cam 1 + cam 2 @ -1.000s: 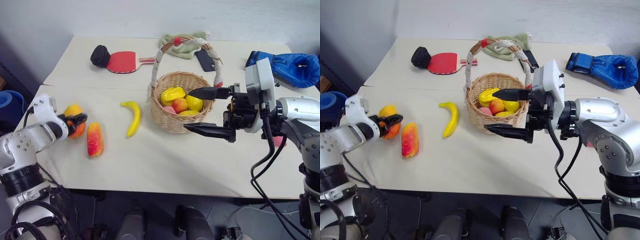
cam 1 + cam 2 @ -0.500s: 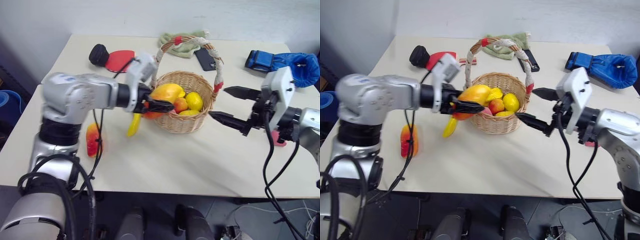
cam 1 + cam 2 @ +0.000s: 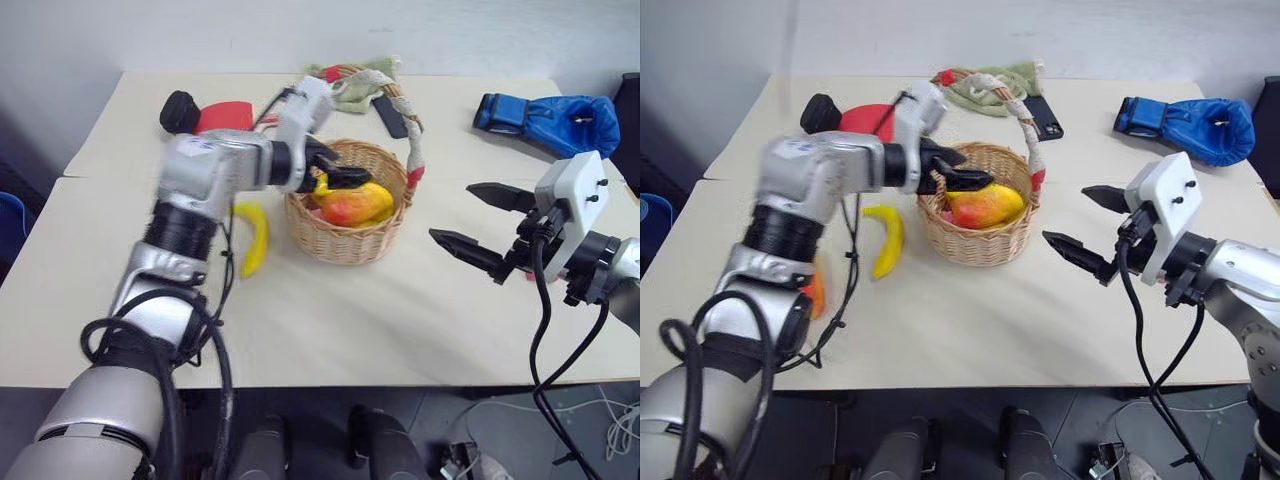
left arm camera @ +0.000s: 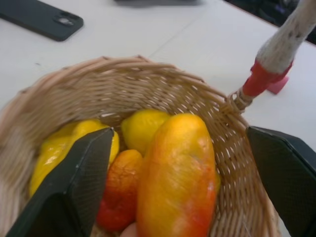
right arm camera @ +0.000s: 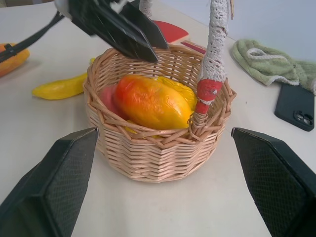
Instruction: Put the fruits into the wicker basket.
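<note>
The mango [image 3: 352, 204] now lies in the wicker basket [image 3: 345, 238] at upper centre, let go by the left gripper [image 3: 345, 175], jaws released above it. Banana [image 3: 252, 237] remains on the worktop [image 3: 330, 320]. Right gripper [image 3: 478, 224] waits, jaws spread, empty.

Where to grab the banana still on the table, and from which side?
Take the banana at mid-length, coming from above with the fingers across its narrow width. It lies flat on the table left of the wicker basket, curved, long axis running away from the robot.
</note>
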